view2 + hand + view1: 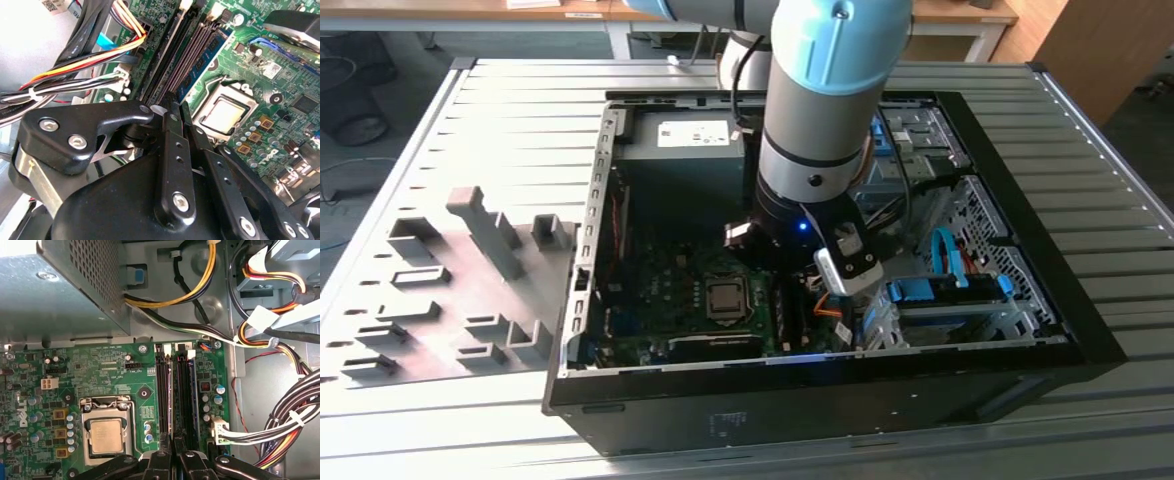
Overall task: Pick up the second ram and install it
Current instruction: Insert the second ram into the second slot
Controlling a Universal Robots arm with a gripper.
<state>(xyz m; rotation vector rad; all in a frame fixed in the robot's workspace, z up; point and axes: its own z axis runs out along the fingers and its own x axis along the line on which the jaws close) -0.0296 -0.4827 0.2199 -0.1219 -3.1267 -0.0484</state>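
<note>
Second ram [174, 400] shows edge-on in the first wrist view as a thin dark strip running away from the fingertips, in line with the black memory slots [186, 390] of the motherboard [100, 370]. Whether its lower edge is seated in a slot cannot be told.

Gripper [174, 455] stands low inside the open computer case [1067, 330]. The fingers [172, 150] are drawn narrow and clamp the near end of the module, with only the board's thickness between them.

Clearances at the slots:
- On one side, a strip of bare board with small capacitors [148, 430] separates the slots from the processor socket [106, 435].
- On the other side, a white connector [218, 430] and its wires lie just beside the outermost slot. A heavy cable bundle [295, 410] lies beyond that, near the case wall.
- At the far end of the slots, pale latches [167, 347] meet the board edge. Yellow and black leads [175, 300] pass close above them.

Power supply [50, 290] overhangs the far edge of the motherboard, well apart from the fingers.

In the exterior view, the arm [834, 100] drops steeply into the middle of the case. Grey fixture blocks [480, 240] stand on the ribbed desk [520, 130] at the exterior view's left, outside the case.
</note>
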